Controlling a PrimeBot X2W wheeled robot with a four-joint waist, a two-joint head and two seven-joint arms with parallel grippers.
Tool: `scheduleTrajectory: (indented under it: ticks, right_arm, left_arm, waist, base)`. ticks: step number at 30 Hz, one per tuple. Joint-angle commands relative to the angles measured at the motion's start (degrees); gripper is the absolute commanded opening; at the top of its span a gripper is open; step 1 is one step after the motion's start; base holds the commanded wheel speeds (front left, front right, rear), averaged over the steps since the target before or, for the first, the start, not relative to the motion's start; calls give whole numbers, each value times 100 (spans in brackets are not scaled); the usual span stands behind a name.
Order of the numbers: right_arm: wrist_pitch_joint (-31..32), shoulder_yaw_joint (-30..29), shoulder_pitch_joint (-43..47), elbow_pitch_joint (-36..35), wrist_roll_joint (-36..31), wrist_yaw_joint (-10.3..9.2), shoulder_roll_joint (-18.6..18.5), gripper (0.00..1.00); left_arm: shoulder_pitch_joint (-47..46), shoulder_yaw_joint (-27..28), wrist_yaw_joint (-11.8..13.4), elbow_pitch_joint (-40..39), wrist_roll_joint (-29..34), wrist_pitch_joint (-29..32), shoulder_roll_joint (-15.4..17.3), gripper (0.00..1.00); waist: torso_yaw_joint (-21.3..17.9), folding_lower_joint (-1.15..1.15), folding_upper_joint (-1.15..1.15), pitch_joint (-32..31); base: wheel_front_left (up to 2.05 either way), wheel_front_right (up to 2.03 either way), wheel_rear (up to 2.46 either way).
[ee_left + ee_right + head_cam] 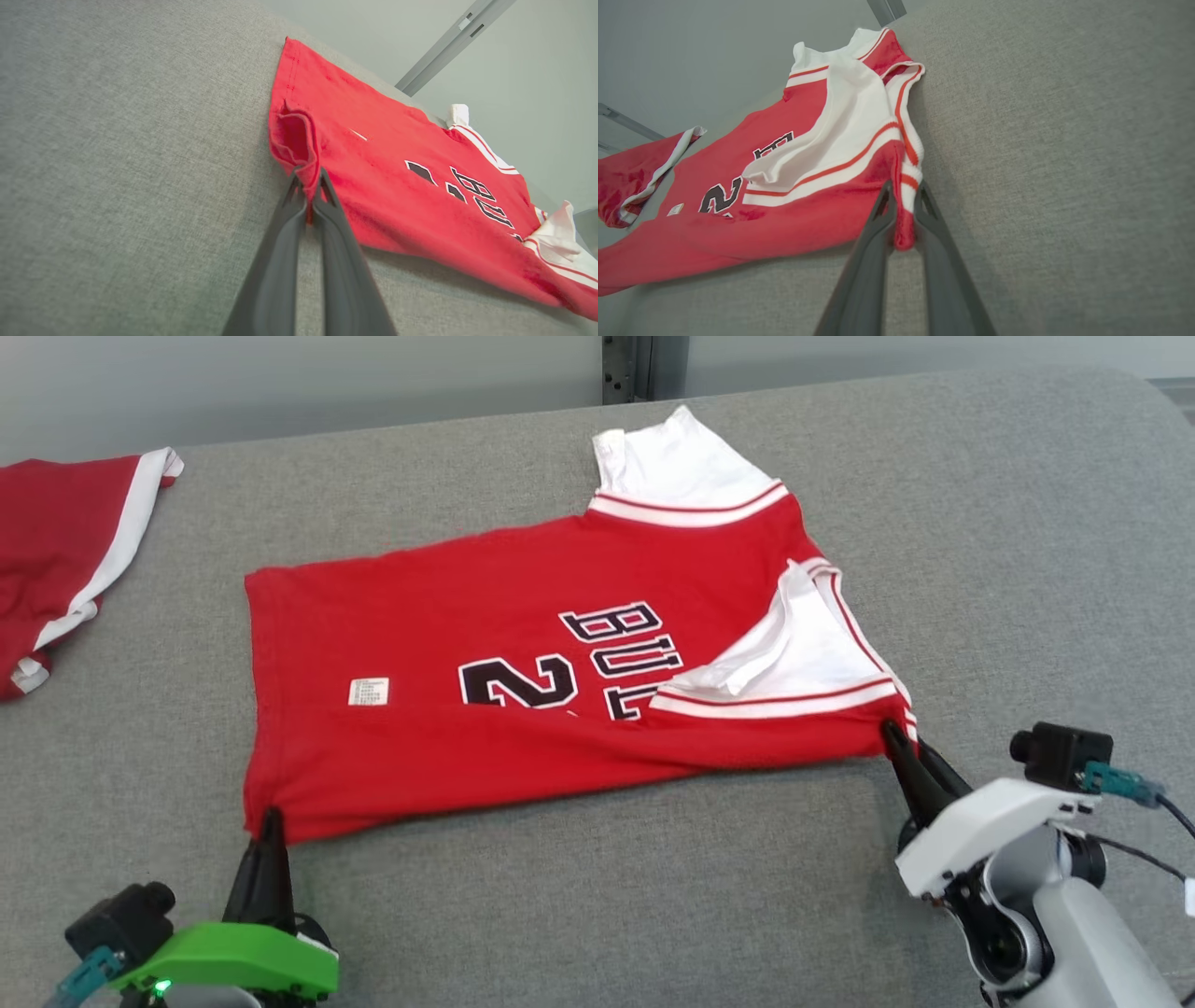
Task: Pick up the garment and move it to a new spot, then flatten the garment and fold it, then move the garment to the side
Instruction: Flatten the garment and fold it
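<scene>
The jersey (523,709) lies spread across the middle of the grey cushion (980,523). The left gripper (271,821) pinches its near hem corner, and the right gripper (896,733) pinches its near shoulder corner. Another red garment (56,551) lies well apart, far left.

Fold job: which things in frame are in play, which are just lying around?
In play:
red jersey
left gripper, shut on its hem corner
right gripper, shut on its shoulder corner

Lying about:
second red-and-white garment, far left, untouched
metal post, behind the grey padded surface
</scene>
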Motion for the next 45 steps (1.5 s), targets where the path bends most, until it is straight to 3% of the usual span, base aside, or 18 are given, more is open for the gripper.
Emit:
scheduleTrajectory:
  ticks: [1,10,18,19,20,21,22,23,28,35,45]
  right_arm:
    - [113,-100,331,-281,78,-2,-49,0]
    - [782,-638,1984,-1919,-91,-1,204,0]
    - [962,-800,2545,-2201,-199,-1,478,0]
    - [955,-821,2562,-2173,-250,-2,483,0]
    - [965,-826,2573,-2147,-285,-2,491,30]
    - [958,-830,2575,-2136,-298,-2,499,58]
    - [939,-844,2570,-2126,-302,-2,504,76]
    - [929,-850,2559,-2123,-310,-1,509,100]
    - [851,-980,2499,-2189,-361,0,526,100]
    - [742,-1066,2112,-2434,-570,0,515,100]
    - [715,-387,1030,-2431,-626,0,130,100]
  left_arm:
    - [217,-18,24,-115,31,43,61,0]
    - [1152,-179,233,-765,59,411,148,0]
    - [1501,-130,514,-1006,204,543,310,1]
    - [1516,-119,550,-1035,233,543,329,47]
    - [1536,-114,590,-1058,259,549,340,100]
    - [1553,-113,606,-1083,249,562,343,100]
    - [1565,-108,627,-1103,242,564,349,100]
    - [1575,-99,636,-1127,240,559,360,100]
    - [1437,-27,693,-1214,360,512,537,100]
    - [531,-64,710,-1128,675,670,927,100]
    - [-1568,-450,582,158,1074,1507,1387,100]
  waist:
    - [21,0,0,-86]
    - [-42,0,0,-264]
    - [-143,0,0,-287]
    - [-156,0,0,-288]
    - [-169,0,0,-287]
    - [-182,0,0,-281]
    - [-193,0,0,-273]
    - [-208,0,0,-260]
    - [-278,0,0,-176]
    - [-369,0,0,36]
    - [-604,0,0,661]
  base:
    - [0,0,0]
    - [0,0,0]
    - [0,0,0]
    - [0,0,0]
    - [0,0,0]
    - [0,0,0]
    - [0,0,0]
    - [0,0,0]
    - [0,0,0]
    - [0,0,0]
    - [0,0,0]
